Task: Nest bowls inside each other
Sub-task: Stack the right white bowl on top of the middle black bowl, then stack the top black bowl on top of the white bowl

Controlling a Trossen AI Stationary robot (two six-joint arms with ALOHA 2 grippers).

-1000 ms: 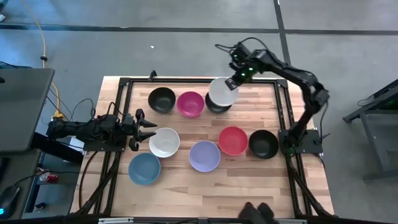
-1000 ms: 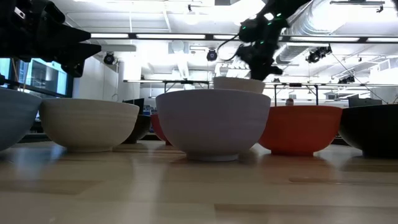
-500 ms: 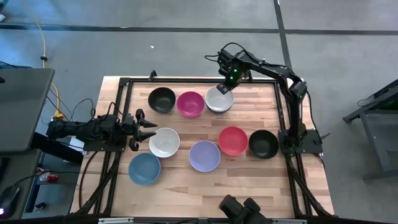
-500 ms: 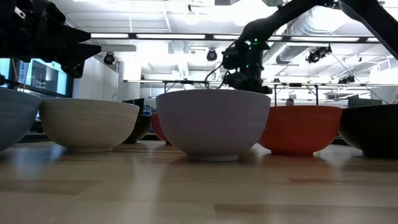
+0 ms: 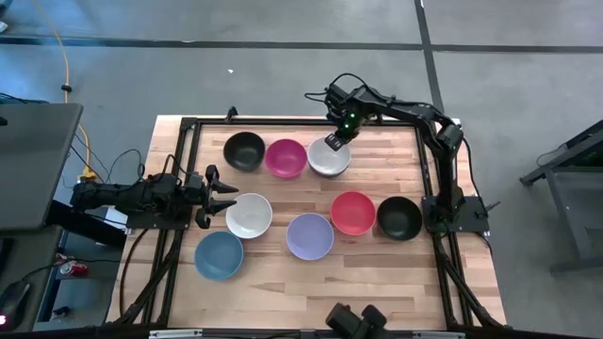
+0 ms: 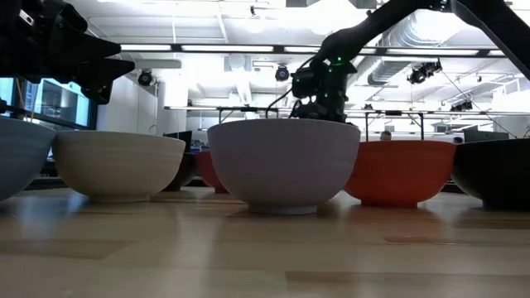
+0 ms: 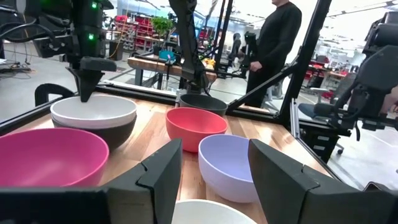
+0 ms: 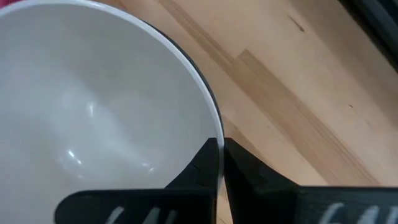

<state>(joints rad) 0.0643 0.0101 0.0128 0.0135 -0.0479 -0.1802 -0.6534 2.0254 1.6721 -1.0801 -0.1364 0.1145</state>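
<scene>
My right gripper (image 5: 333, 142) is at the table's far side, shut on a white bowl (image 5: 330, 159) that sits nested in a black bowl (image 7: 107, 133). Beside this stack stand a magenta bowl (image 5: 287, 157) and another black bowl (image 5: 245, 151). Nearer are a second white bowl (image 5: 249, 215), a blue (image 5: 219, 254), a lavender (image 5: 310, 235), a red (image 5: 352, 213) and a third black bowl (image 5: 399, 217), each resting on its base on the table. My left gripper (image 5: 221, 195) waits open at the left edge, next to the second white bowl. My right gripper pinches the far rim (image 8: 214, 127) of the white bowl, one finger (image 8: 198, 167) inside the bowl and one finger (image 8: 249, 168) outside. The fingers come from above, pointing down. The bowl sits upright inside the black bowl.
A black metal frame (image 5: 185, 132) runs around the wooden table. Bare wood (image 5: 396, 155) lies to the right of the stack and along the near edge (image 5: 311, 292). A person (image 7: 273, 43) stands beyond the table in the left wrist view.
My right gripper has moved down and slightly toward the table's left, carrying the white bowl. The bowl was lifted and tilted above the black bowl; now it sits level inside it. The gripper keeps its hold on the rim.
</scene>
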